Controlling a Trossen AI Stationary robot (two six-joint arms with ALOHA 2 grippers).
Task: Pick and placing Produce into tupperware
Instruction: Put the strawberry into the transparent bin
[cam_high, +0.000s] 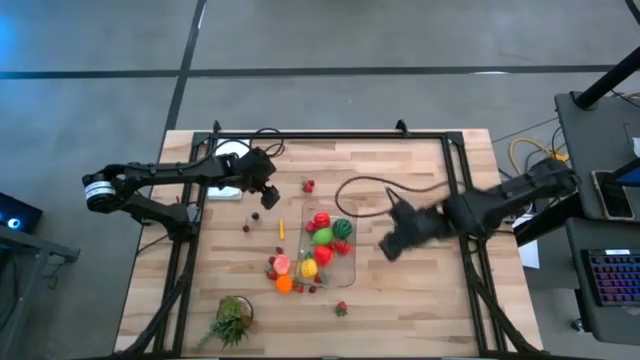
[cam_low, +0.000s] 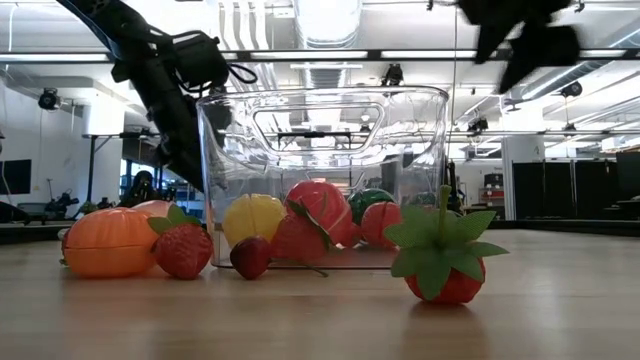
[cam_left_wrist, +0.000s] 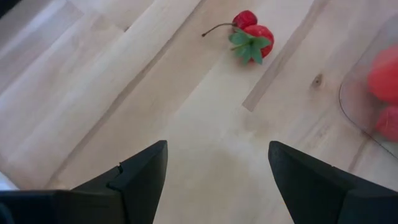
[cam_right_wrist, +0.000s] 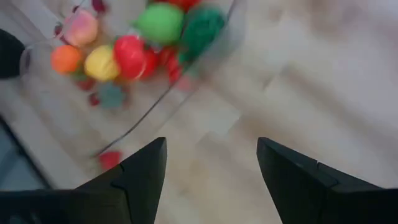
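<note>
The clear tupperware (cam_high: 345, 262) stands mid-table and holds red, green and yellow produce (cam_high: 322, 237). More produce lies on the wood beside its near left corner: an orange piece (cam_high: 284, 284), a pink one (cam_high: 282, 264) and small red ones. A red piece with green leaves (cam_left_wrist: 252, 37) lies beyond the container's far end. My left gripper (cam_left_wrist: 217, 146) hovers open above bare wood near that piece. My right gripper (cam_right_wrist: 211, 143), blurred, is open above the table just right of the tupperware (cam_right_wrist: 186, 74), nothing between its fingers.
A strawberry (cam_high: 342, 308) lies near the front edge, and a leafy green tuft (cam_high: 232, 320) sits at the front left. A black cable (cam_high: 370, 185) loops over the far right part of the table. Small red pieces (cam_high: 250, 222) and an orange sliver (cam_high: 282, 229) lie left of the container.
</note>
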